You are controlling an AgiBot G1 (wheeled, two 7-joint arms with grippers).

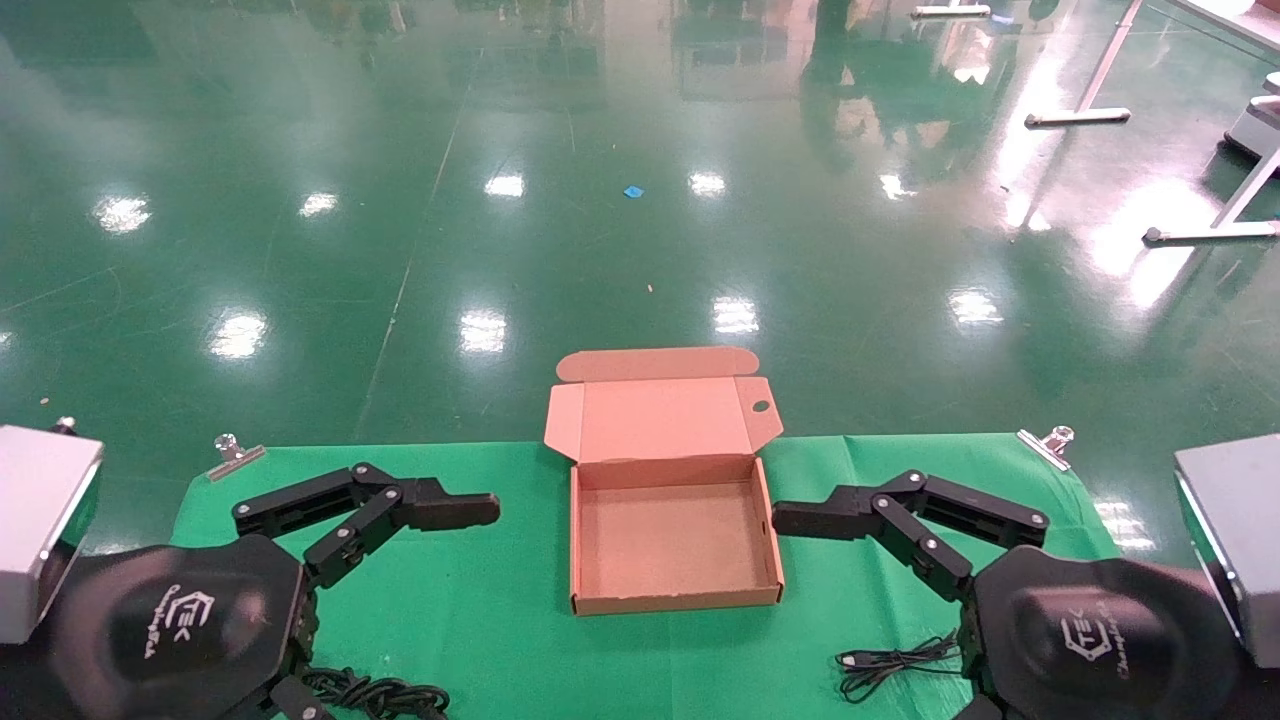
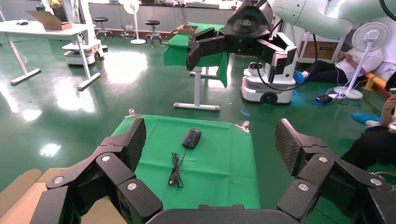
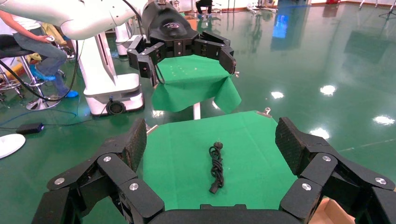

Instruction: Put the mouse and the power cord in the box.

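The brown cardboard box (image 1: 675,600) stands open at the middle of the green-clothed table (image 1: 480,600), its lid (image 1: 660,415) folded back. The black mouse (image 2: 191,137) with its thin cable (image 2: 176,170) lies to the box's right; the head view shows only the cable (image 1: 890,665). The coiled power cord (image 3: 215,168) lies to the box's left, at the front edge (image 1: 380,692). My left gripper (image 2: 211,135) hovers open left of the box, far finger (image 1: 440,508) pointing at it. My right gripper (image 3: 212,135) hovers open on the right, far finger (image 1: 820,518) near the box wall.
Metal clips (image 1: 235,455) (image 1: 1045,445) pin the cloth at the back corners. Grey housings (image 1: 40,520) (image 1: 1230,540) flank the table. Glossy green floor lies beyond, with white table legs (image 1: 1080,115) far right. A box corner (image 3: 327,217) shows beside the right gripper.
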